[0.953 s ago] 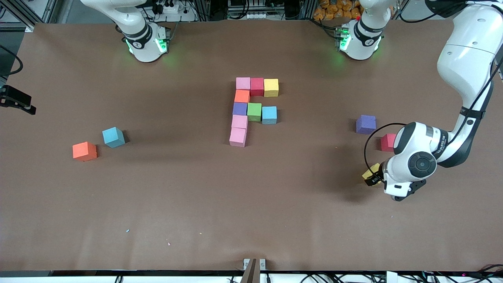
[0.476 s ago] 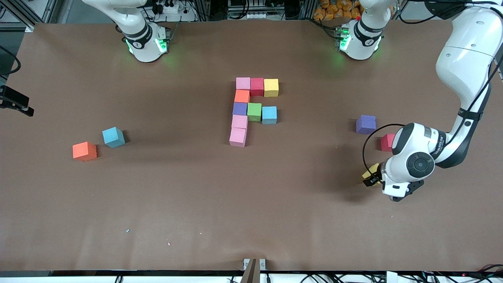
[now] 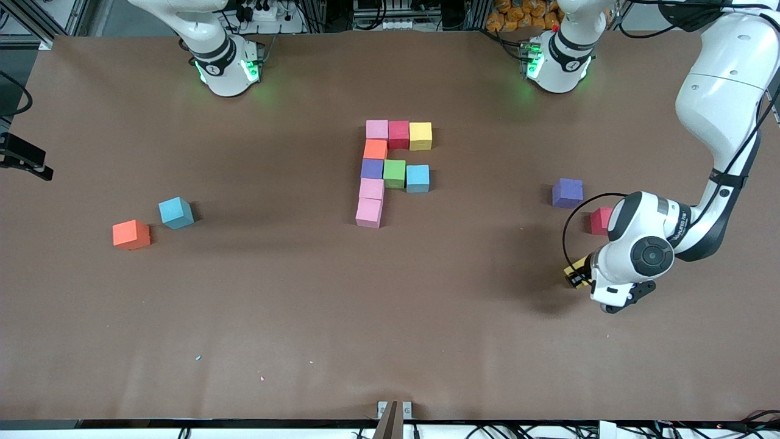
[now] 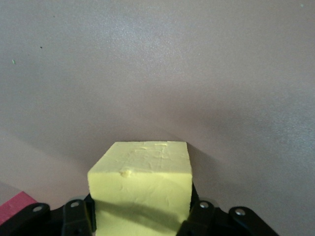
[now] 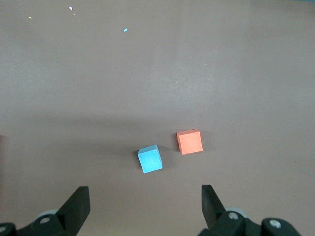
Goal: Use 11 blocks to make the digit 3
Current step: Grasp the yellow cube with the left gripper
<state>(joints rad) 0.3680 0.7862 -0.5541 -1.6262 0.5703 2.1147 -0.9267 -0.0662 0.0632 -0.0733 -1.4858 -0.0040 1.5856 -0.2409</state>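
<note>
My left gripper [image 3: 577,277] is closing on a yellow block [image 3: 571,269], low over the table near the left arm's end. In the left wrist view the yellow block [image 4: 142,189] fills the space between the fingers [image 4: 202,216]. Beside it lie a purple block [image 3: 567,192] and a red block [image 3: 599,221], the red one half hidden by the arm. Several blocks [image 3: 393,172] sit joined at mid table: pink, red and yellow in a row, then orange, purple, green, blue and two pink. My right gripper [image 5: 145,206] is open, high over a blue block [image 5: 150,159] and an orange block [image 5: 189,141].
The loose blue block [image 3: 176,213] and orange block [image 3: 131,235] lie toward the right arm's end. A black part with a cable [image 3: 24,157] shows at that end's edge. Small specks [image 3: 198,358] lie near the front edge.
The left hand has shifted slightly over the yellow block and now covers more of it. The other blocks have not moved.
</note>
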